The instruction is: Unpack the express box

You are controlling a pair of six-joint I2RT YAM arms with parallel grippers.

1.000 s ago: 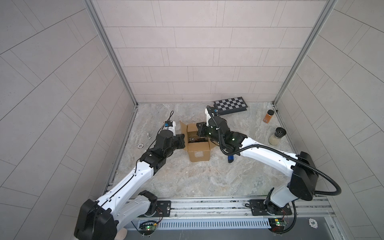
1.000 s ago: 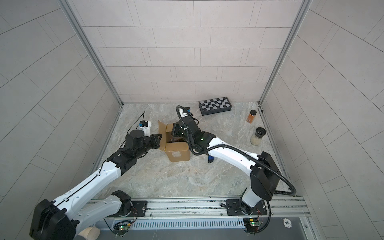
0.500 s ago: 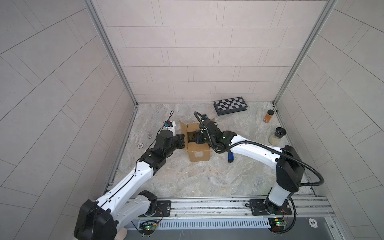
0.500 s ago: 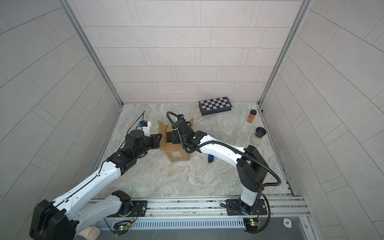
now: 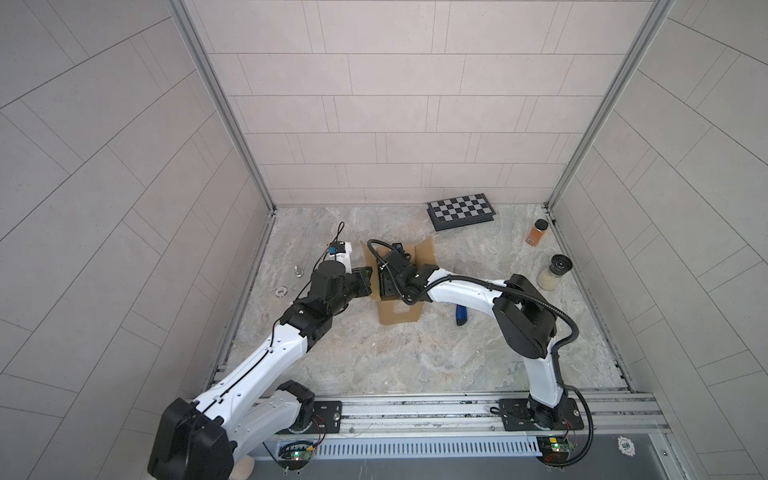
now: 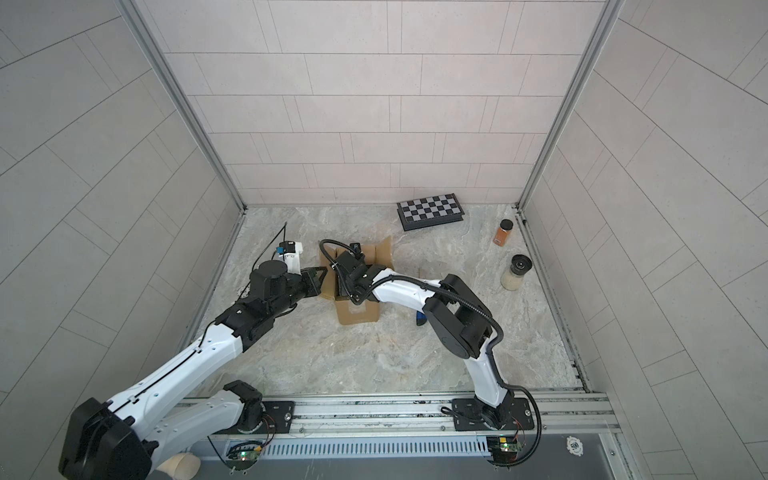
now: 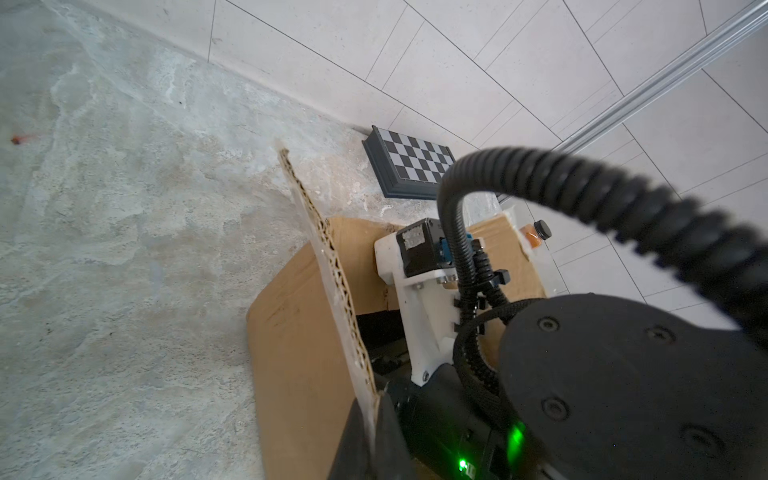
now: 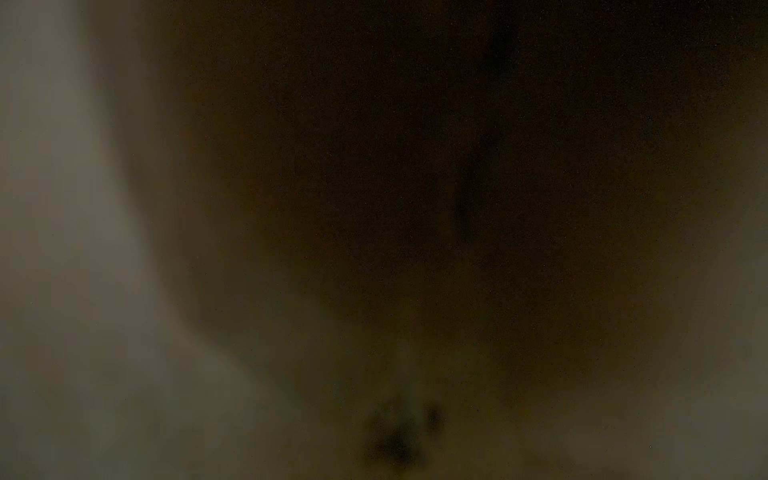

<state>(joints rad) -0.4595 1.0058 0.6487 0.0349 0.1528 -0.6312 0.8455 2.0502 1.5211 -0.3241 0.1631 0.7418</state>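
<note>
In both top views the express box (image 5: 398, 319) is seen open mid-table (image 5: 374, 365), held at its side by the left end effector (image 5: 367, 283), presumably steadied while the right end effector (image 5: 388, 286) is sunk inside. In the left wrist view a flap (image 7: 332, 274) is clamped between closed jaws. In the right wrist view only darkness is given; its opening cannot be told.

Both top views look steeply down from high up and far off at the express box (image 5: 398, 316) (image 6: 358, 313), sharing the whole scene around it. The left wrist camera sits close beside the box, facing across it toward the checkered case (image 7: 415, 162). The right wrist view shows only a dark blur.
</note>
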